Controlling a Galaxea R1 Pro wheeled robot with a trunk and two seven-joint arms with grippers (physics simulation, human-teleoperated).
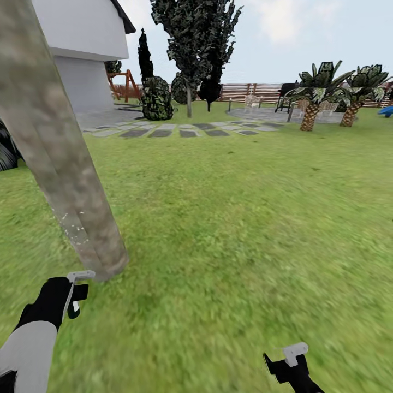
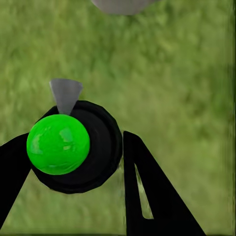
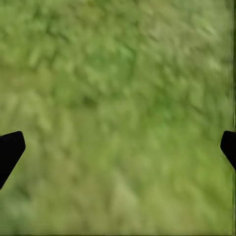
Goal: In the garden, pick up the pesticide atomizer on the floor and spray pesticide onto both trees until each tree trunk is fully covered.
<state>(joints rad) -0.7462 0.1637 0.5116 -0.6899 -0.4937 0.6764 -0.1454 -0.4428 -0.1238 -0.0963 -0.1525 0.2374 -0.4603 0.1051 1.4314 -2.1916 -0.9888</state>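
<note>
A thick mottled grey-brown tree trunk [image 1: 60,164] leans across the left of the head view, with tiny white specks low on its bark. Just in front of its base, my left gripper [image 1: 73,297] is shut on the pesticide atomizer [image 1: 79,276], whose pale grey head points toward the trunk. In the left wrist view the atomizer [image 2: 78,147] is a black round body with a bright green spot, held between my black fingers [image 2: 147,187]. A second tall tree [image 1: 191,49] with dark green foliage stands far back. My right gripper [image 1: 285,363] hangs open over the grass [image 3: 118,98].
Grass lawn [image 1: 245,218] spreads wide to the right and ahead. Grey stepping stones [image 1: 180,131] and a white house [image 1: 82,49] lie behind the trunk. Two short palms [image 1: 327,93] and a wooden fence [image 1: 251,90] stand at the far right.
</note>
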